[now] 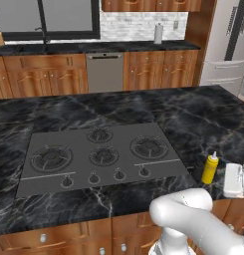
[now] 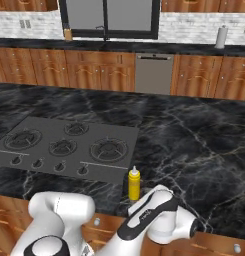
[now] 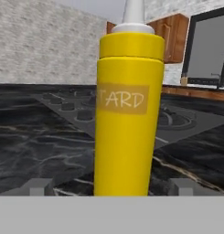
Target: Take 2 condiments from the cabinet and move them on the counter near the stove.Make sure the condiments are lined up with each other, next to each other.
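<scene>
A yellow squeeze bottle (image 3: 127, 114) with a white nozzle, one of the condiments, stands upright on the black marble counter (image 1: 203, 119). It stands just right of the stove (image 1: 98, 154), near the counter's front edge. The same bottle (image 1: 210, 168) (image 2: 134, 184) shows in both base views. My gripper (image 3: 111, 187) is open. Its two fingertips (image 3: 38, 186) stand wide apart on either side of the bottle's base, apart from it. In the left base view my white hand (image 1: 235, 180) is just right of the bottle.
A paper-towel roll (image 1: 158, 33) stands on the far counter, beside a dishwasher (image 1: 104, 72) and a window. Wooden wall cabinets (image 1: 153, 5) hang at the top, and a steel fridge (image 1: 228, 45) is at the right. The marble stretches bare behind and right of the stove.
</scene>
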Controlling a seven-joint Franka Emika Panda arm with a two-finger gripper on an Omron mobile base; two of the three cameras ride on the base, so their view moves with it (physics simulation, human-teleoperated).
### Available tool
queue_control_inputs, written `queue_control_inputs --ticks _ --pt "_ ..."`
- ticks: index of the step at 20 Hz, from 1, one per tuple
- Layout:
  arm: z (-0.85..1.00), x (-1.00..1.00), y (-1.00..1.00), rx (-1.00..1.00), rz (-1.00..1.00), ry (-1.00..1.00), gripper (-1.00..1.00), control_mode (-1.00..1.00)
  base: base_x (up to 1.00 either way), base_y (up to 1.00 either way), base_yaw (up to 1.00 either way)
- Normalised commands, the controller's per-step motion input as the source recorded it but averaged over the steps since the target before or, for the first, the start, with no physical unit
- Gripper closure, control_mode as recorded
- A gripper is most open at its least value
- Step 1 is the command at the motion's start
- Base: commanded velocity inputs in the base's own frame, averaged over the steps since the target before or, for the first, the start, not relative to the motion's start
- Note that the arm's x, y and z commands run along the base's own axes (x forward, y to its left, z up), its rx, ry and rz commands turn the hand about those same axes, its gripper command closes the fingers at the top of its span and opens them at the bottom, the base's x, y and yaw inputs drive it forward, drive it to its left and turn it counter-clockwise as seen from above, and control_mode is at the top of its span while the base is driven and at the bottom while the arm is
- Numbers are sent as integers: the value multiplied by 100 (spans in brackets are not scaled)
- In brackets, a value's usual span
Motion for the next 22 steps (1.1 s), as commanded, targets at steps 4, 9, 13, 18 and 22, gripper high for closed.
queue_control_inputs --ticks 4,9,13,18,22 --pt "22 -39 -31 0 -2 -8 -100 -100 0 0 0" --pt "91 -43 -7 -1 -4 -1 -100 -100 0 0 0" --pt "100 -40 3 -10 -10 5 -100 -100 0 0 0" --pt "74 -24 38 -17 -29 18 -100 -100 0 0 0" --pt "44 -8 84 -16 -41 17 -100 -100 0 0 0"
